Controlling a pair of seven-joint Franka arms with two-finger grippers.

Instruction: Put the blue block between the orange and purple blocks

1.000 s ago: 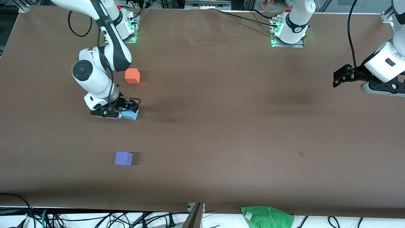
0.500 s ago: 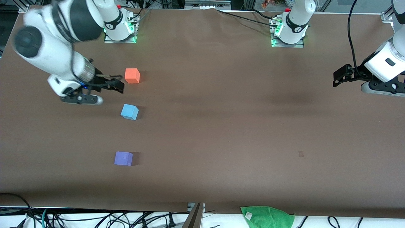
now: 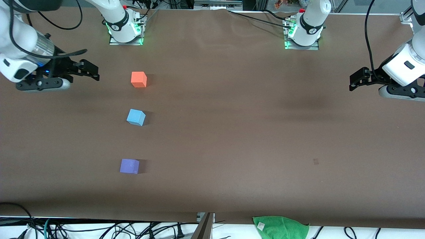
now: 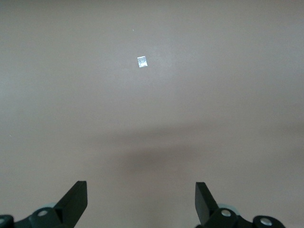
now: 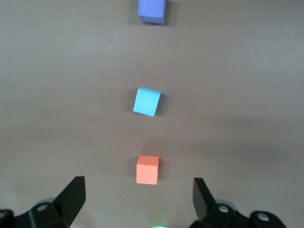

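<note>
The light blue block (image 3: 135, 117) sits on the brown table between the orange block (image 3: 138, 79), which is farther from the front camera, and the purple block (image 3: 129, 166), which is nearer. The three form a rough line. My right gripper (image 3: 90, 71) is open and empty, up in the air over the right arm's end of the table, apart from all blocks. Its wrist view shows the orange block (image 5: 147, 169), blue block (image 5: 147, 101) and purple block (image 5: 152, 10), with the gripper (image 5: 137, 199) wide open. My left gripper (image 3: 357, 79) waits open and empty at the left arm's end, also in its wrist view (image 4: 141, 199).
A green cloth (image 3: 280, 227) lies off the table's edge nearest the front camera. A small pale mark (image 3: 315, 161) is on the table cover toward the left arm's end; it also shows in the left wrist view (image 4: 142, 61). Cables hang below the near edge.
My right gripper has left the blue block, risen and drawn back toward the right arm's end of the table. The blue block stays where it was set. The left arm has not moved.
</note>
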